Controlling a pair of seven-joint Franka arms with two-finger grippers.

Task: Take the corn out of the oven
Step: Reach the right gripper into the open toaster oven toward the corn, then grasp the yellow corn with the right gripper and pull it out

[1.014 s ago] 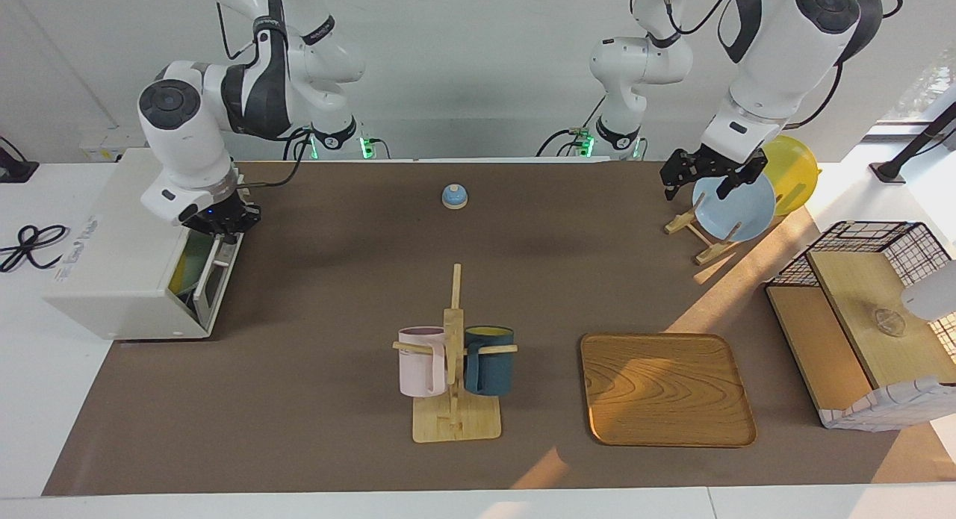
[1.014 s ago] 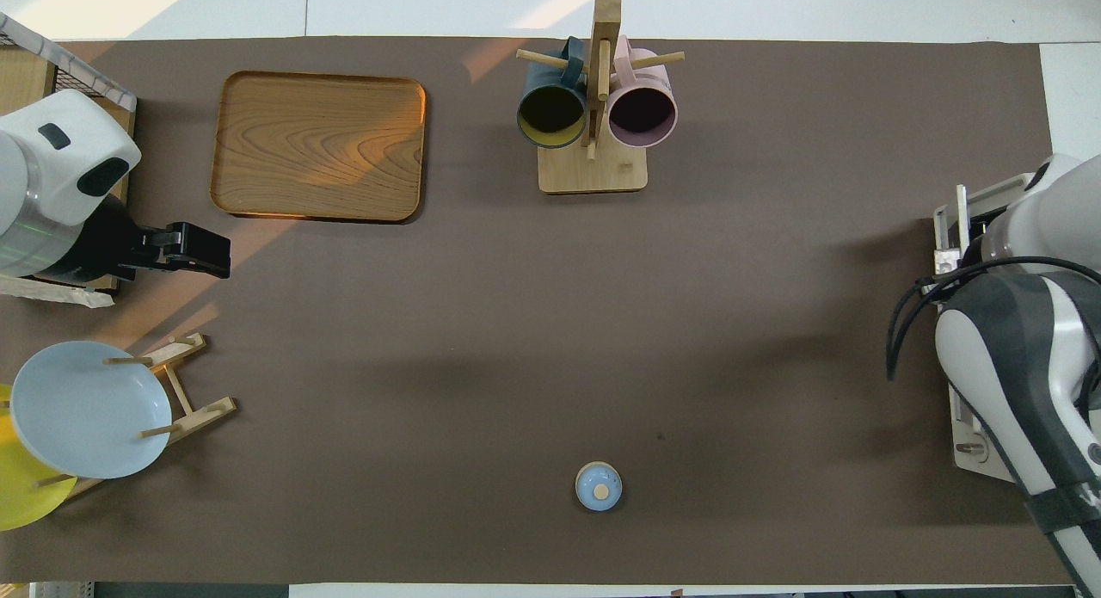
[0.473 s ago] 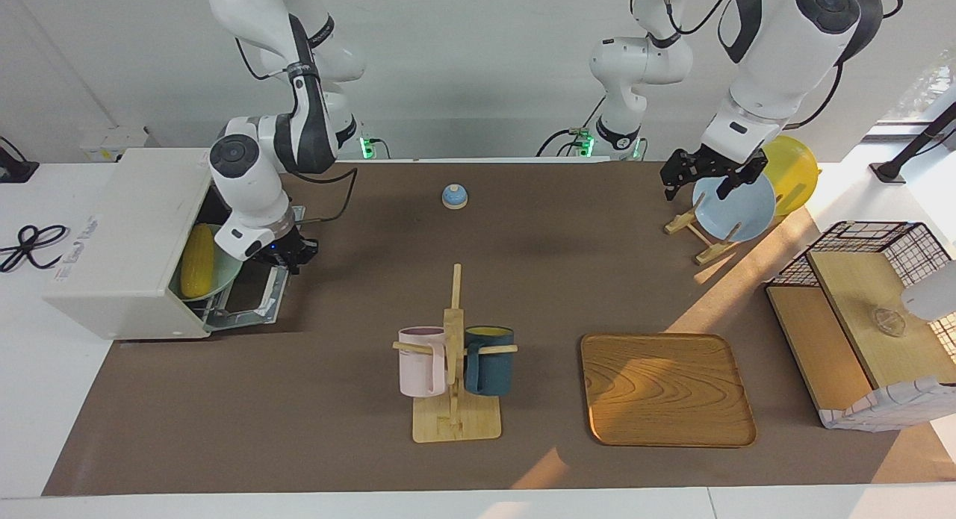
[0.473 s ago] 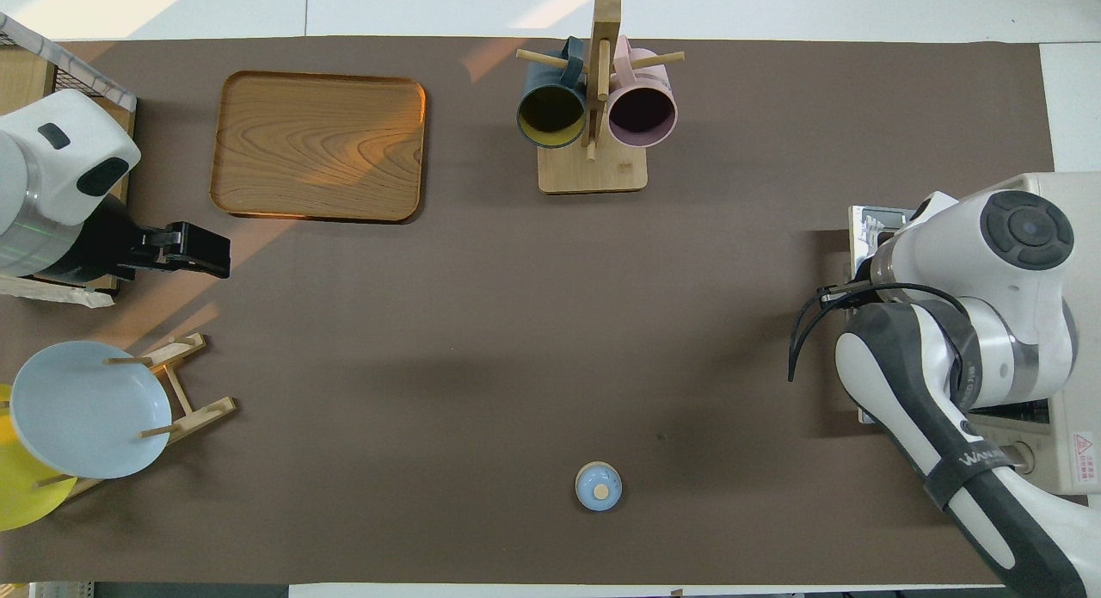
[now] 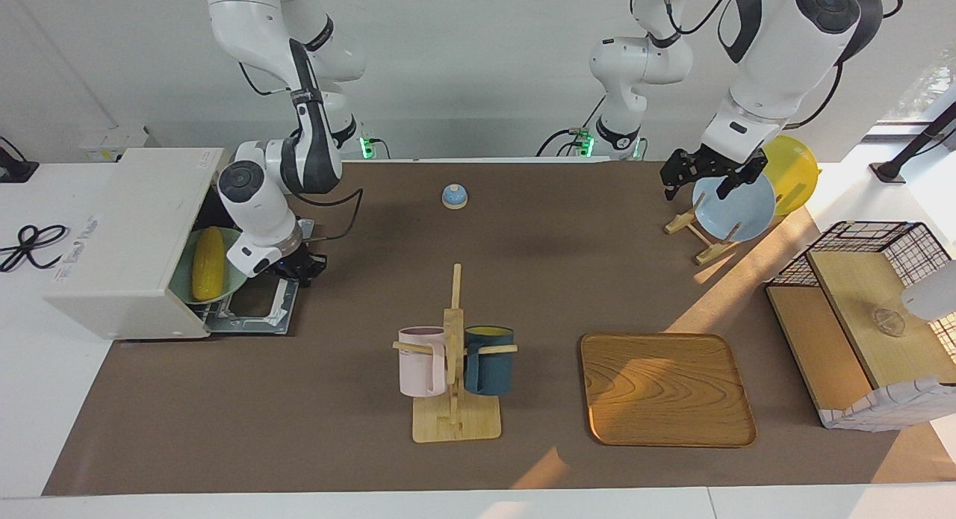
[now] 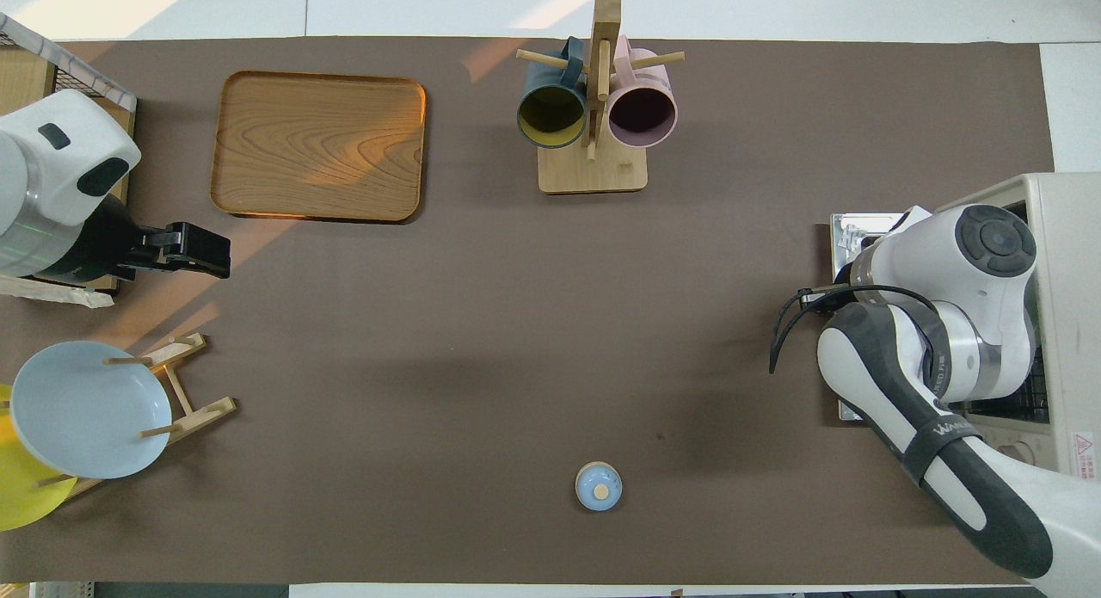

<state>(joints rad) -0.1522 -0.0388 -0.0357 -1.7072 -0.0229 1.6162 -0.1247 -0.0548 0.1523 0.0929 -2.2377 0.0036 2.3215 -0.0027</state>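
Note:
The off-white oven [image 5: 127, 235] stands at the right arm's end of the table; it also shows in the overhead view [image 6: 1067, 237]. Its door [image 5: 254, 310] lies dropped open, almost flat. Inside, the yellow corn [image 5: 208, 263] lies on a pale green plate [image 5: 179, 280]. My right gripper [image 5: 299, 269] is low at the door's outer edge, shut. In the overhead view the right arm hides the corn. My left gripper [image 5: 706, 177] waits open above the table between the plate rack and the tray.
A mug rack [image 5: 454, 355] with a pink and a dark blue mug stands mid-table. A wooden tray [image 5: 667, 390] lies beside it. A small blue bell [image 5: 454, 196] sits near the robots. A blue plate [image 5: 736, 209] and yellow plate [image 5: 795, 172] stand in the rack. A wire shelf [image 5: 859, 317] is at the left arm's end.
My right gripper has brought the oven door from partly open down to almost flat, moving outward and down with it. The corn on its plate has come into full sight. The left arm has not moved.

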